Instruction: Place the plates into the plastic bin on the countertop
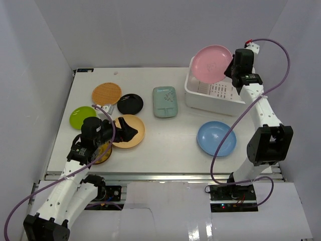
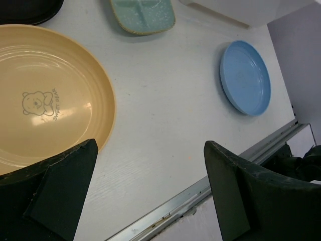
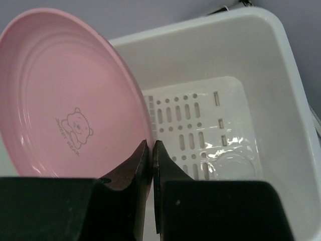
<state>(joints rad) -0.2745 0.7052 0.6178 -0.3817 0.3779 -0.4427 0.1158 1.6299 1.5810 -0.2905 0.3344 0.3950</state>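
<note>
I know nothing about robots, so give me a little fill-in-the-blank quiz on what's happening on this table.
The right claw is shut on a plate coloured ____.
The left claw hangs open near the tan plate, gripping ____.
The blue plate lies on the countertop, nearer the ____ arm.
Missing words: pink; nothing; right.

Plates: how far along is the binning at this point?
Done: nothing yet; no plate lies in the plastic bin. In hand: the right gripper is shut on the pink plate at its rim, holding it tilted over the bin. The left gripper hangs open by the tan plate. Remaining: that one plus the orange-brown plate, black plate, lime green plate, yellow plate, teal rectangular plate and blue plate on the countertop.
</note>
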